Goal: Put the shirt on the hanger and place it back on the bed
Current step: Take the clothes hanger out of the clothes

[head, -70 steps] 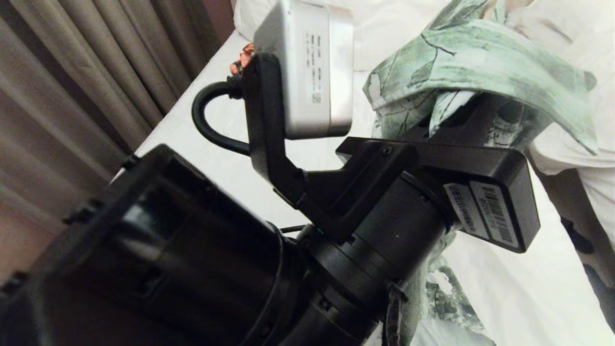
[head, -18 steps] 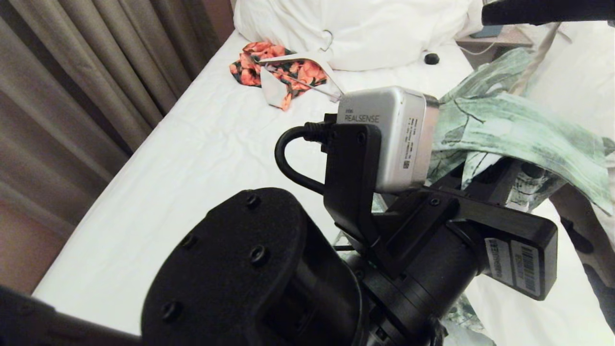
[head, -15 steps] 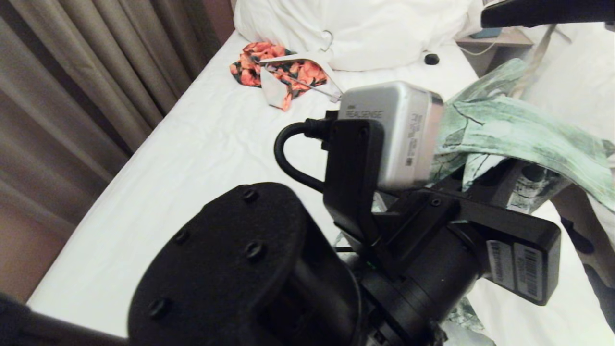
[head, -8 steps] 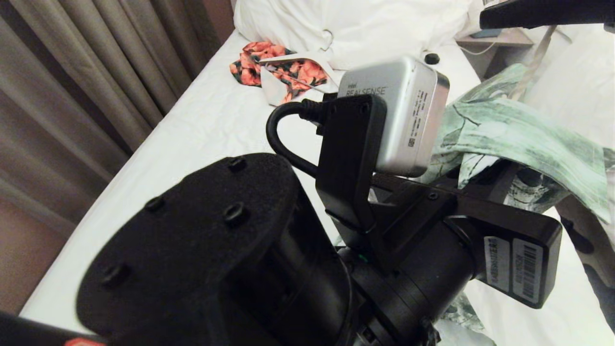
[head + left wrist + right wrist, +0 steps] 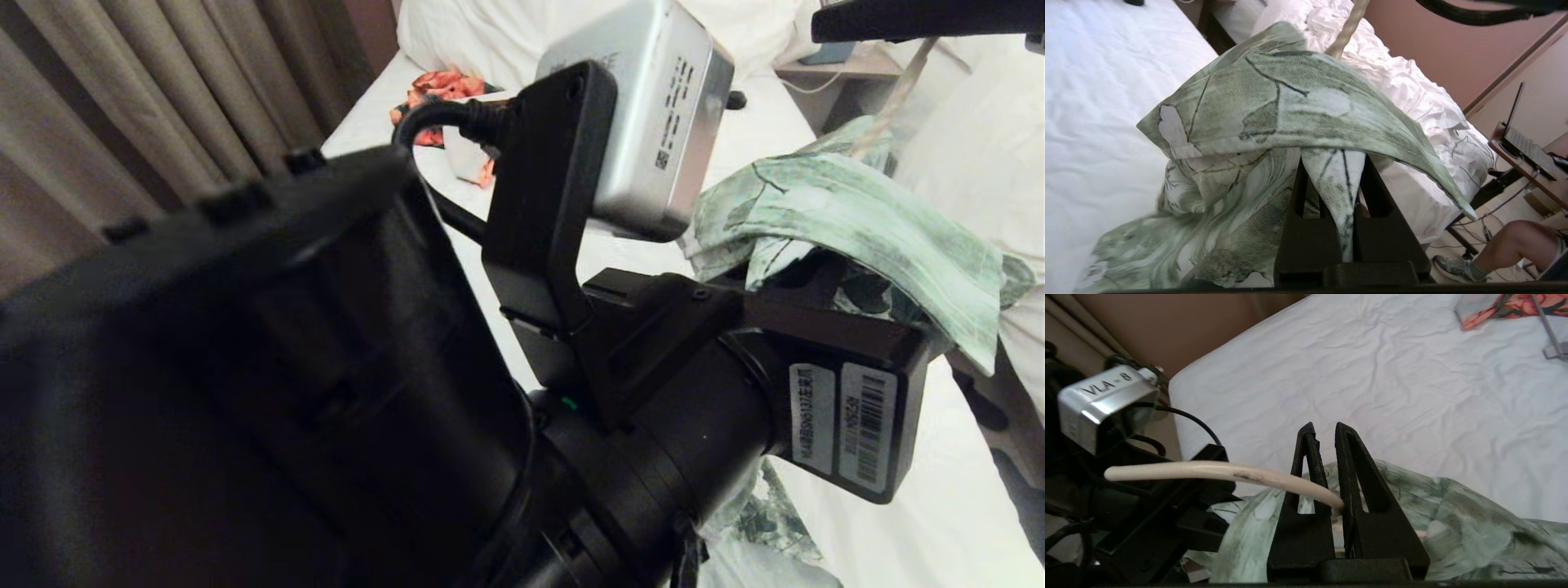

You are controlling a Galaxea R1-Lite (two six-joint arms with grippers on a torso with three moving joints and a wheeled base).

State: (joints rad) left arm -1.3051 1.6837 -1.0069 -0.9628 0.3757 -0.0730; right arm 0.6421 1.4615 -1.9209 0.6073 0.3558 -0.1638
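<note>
Your bed (image 5: pixel 359 204) stretches far ahead under its white sheet, and the shirt (image 5: pixel 849 220) hangs bunched above its right side. Your left gripper (image 5: pixel 1333 171) is clenched on a fold of the shirt. Your right gripper (image 5: pixel 1325 457), near the shirt, pinches the cream hanger (image 5: pixel 1216 471).

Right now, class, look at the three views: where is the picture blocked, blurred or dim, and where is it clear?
Head view: the dark left arm fills most of the frame, close and soft. Left wrist view: the shirt is sharp above, smeared at its lower folds. Right wrist view: evenly lit, the bed sheet's wrinkles and the hanger crisp.
</note>
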